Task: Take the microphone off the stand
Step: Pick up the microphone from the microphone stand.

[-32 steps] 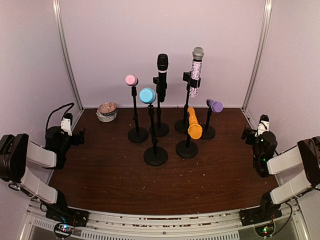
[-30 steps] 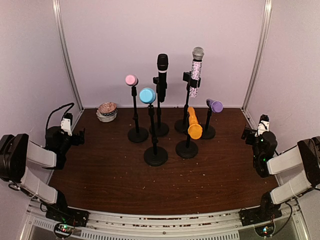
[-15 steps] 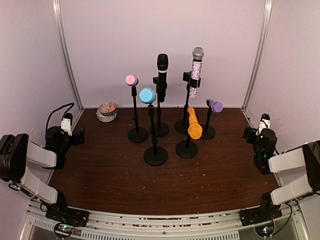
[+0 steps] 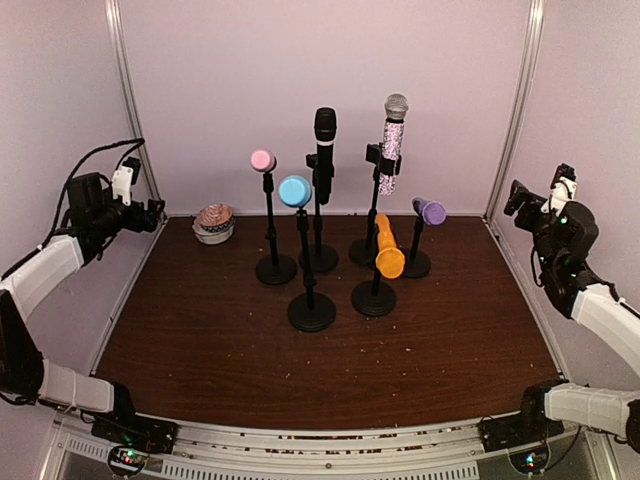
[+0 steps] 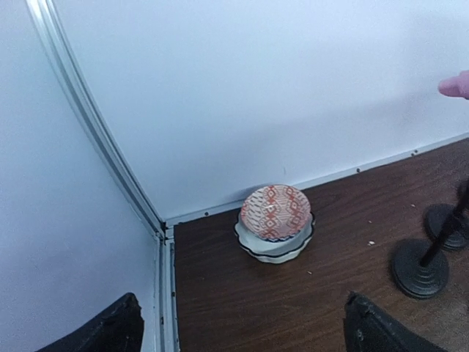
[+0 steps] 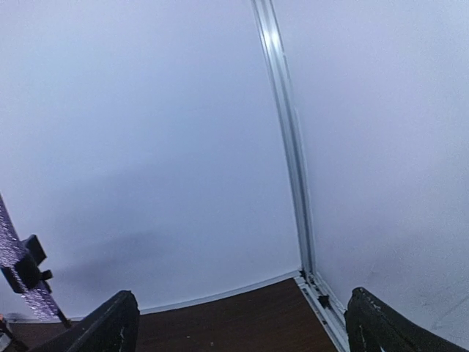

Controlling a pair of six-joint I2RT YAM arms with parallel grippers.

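No lettering, brand, number or sign is legible in any view. The glitter-covered microphone (image 4: 390,150) and the nearest black stand base (image 4: 311,313) carry no readable marking; the bowl (image 5: 275,214) shows only an orange-and-white geometric pattern.

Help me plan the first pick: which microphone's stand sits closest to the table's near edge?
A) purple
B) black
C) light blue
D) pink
C: in the top view, the light blue microphone is on the stand whose base lies furthest forward on the table.
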